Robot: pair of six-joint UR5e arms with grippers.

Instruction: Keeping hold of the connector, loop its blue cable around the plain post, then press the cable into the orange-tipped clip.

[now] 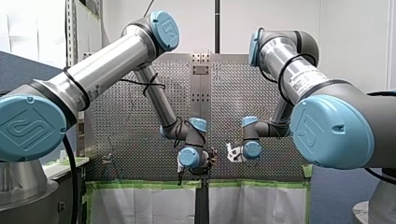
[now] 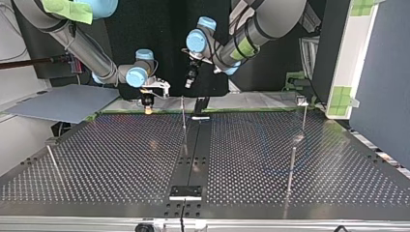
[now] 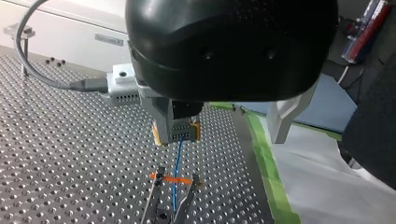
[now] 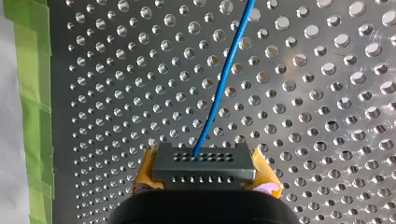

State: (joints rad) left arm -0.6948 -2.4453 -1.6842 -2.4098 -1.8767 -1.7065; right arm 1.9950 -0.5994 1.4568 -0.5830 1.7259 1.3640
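Perforated metal made up the worktop (image 2: 121, 159), edged with green tape (image 4: 35, 70). My right gripper (image 4: 204, 173) had its jaws pressed in on the dark connector (image 4: 205, 161), a yellow pad (image 4: 145, 170) against each end, holding it clear above the holes. The blue cable (image 4: 224, 74) ran out from the connector's face across the worktop. Only the left wrist view showed the orange-tipped clip (image 3: 163, 178). It stood on the worktop below the connector, and the cable dropped in line with the gap between its two prongs. Whether the cable sat inside them could not be told. In the top view my left gripper (image 2: 190, 81) hung at about 2 o'clock of my right one, apart from it. It was spread.
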